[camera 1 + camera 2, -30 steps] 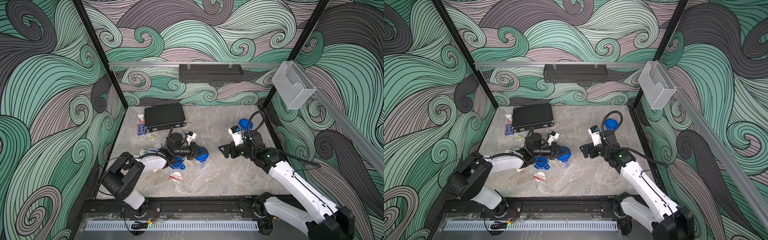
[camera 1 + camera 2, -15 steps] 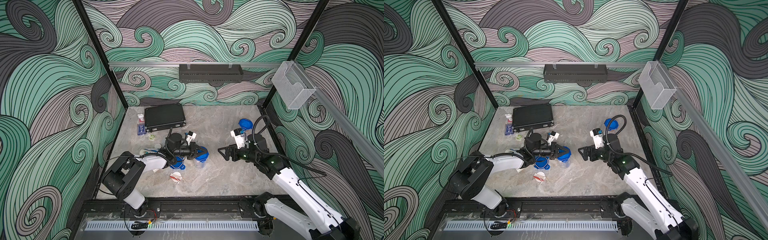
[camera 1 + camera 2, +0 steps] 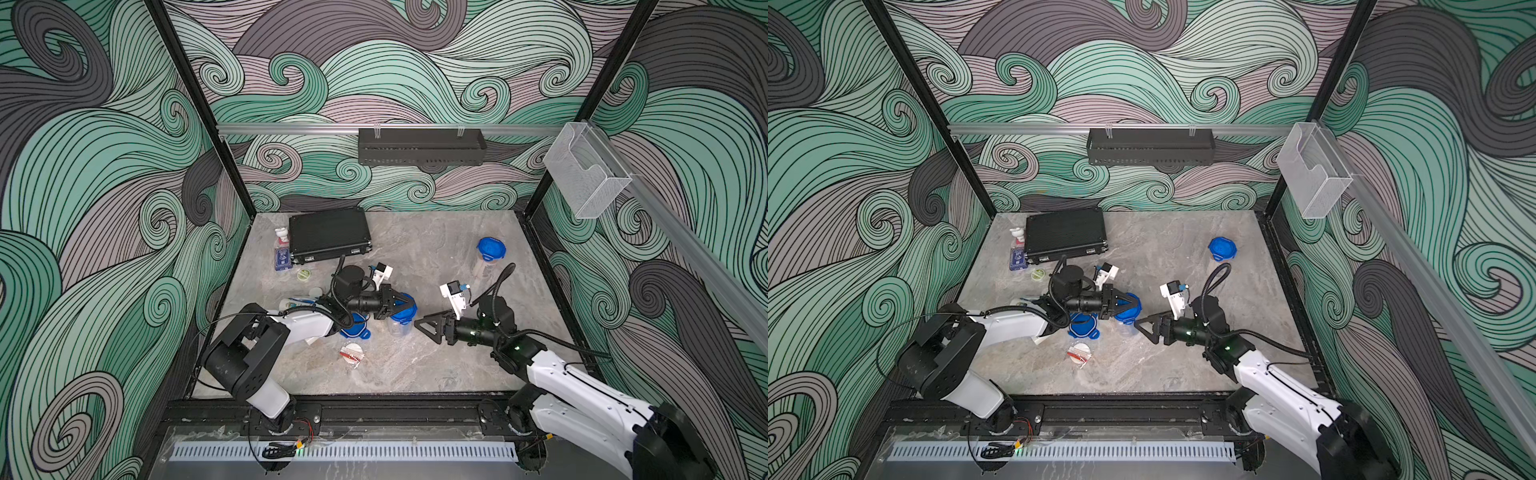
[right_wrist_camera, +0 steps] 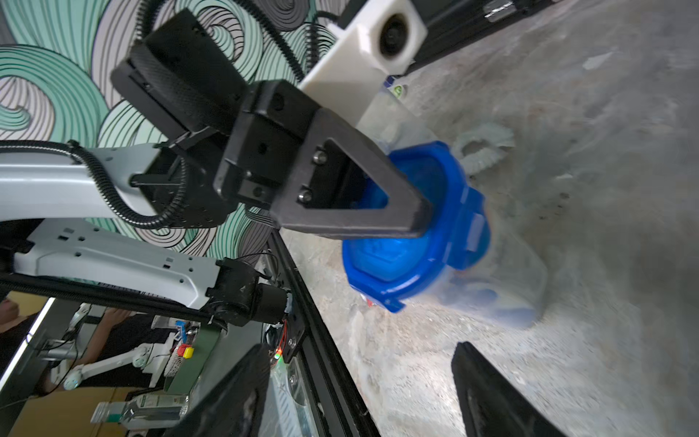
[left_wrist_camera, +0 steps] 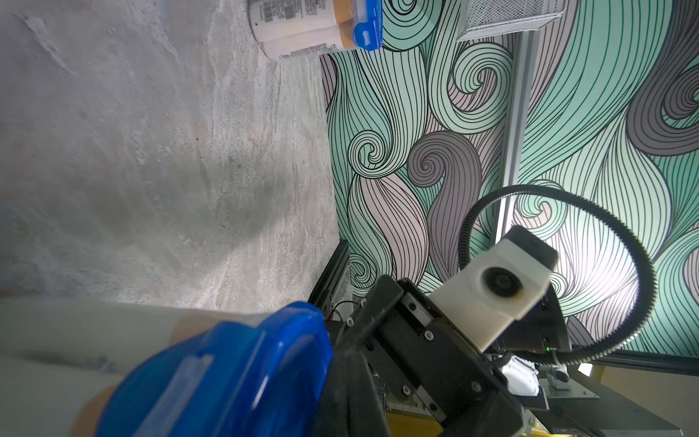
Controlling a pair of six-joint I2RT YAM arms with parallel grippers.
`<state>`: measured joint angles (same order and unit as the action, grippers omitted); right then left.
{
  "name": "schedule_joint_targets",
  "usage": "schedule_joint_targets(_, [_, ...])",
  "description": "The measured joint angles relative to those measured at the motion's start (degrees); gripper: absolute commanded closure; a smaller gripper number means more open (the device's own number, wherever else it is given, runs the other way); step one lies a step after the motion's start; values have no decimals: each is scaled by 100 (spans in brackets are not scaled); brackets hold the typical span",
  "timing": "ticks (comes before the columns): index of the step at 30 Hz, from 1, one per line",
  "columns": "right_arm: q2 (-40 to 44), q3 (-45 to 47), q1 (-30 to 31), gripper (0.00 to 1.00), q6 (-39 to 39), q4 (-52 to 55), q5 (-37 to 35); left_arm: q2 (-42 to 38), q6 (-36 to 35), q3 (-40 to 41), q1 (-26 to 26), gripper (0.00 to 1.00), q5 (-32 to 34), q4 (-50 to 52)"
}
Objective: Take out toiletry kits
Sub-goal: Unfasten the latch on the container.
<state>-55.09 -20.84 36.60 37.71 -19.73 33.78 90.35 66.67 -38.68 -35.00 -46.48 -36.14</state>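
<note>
A clear jar (image 3: 400, 328) with a blue lid (image 3: 405, 311) stands mid-table; its contents are blurred. My left gripper (image 3: 402, 306) (image 3: 1126, 308) is shut on that lid (image 4: 435, 242), which shows at the lower left of the left wrist view (image 5: 227, 378). My right gripper (image 3: 424, 330) (image 3: 1145, 327) (image 4: 359, 378) hangs open just right of the jar, not touching it. A second lidded jar (image 3: 489, 257) at the far right holds white bottles with orange-gold caps (image 5: 302, 26). Loose toiletries lie on the table: a round white packet (image 3: 351, 354) and wrapped items (image 3: 297, 301) by the left arm.
A loose blue lid (image 3: 354, 329) lies under the left arm. The black ribbed case (image 3: 328, 235) and the pump bottle (image 3: 282, 253) sit at the back left, with a small green round packet (image 3: 304, 274) near them. The right wall is close to the far jar.
My right arm has moved left toward the middle jar and its jaws have narrowed a little. The left arm and the lid it grips have stayed put.
</note>
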Motion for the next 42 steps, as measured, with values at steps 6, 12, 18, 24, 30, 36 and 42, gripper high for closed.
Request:
schedule_joint_targets(6, [-420,190,505,25,251,-876,-306,39,2,-57,0,100,-13,52])
schedule_joint_targets(12, [-551,289,564,25,369,-1274,-514,70,26,-57,0,100,-52,42])
schedule_joint_targets(18, [-940,295,608,25,527,-1604,-584,96,42,-57,0,100,-61,11])
schedule_joint_targets(24, [-1172,299,660,25,621,-1862,-638,94,50,-50,0,100,-63,-9])
schedule_joint_targets(30, [-1344,302,684,24,656,-2081,-651,101,52,-44,0,100,-68,-15])
schedule_joint_targets(36, [-1381,330,684,24,669,-2192,-680,103,55,-44,0,100,-68,-20])
schedule_joint_targets(42, [-1421,450,684,24,713,-2500,-662,107,52,-42,0,100,-68,-24])
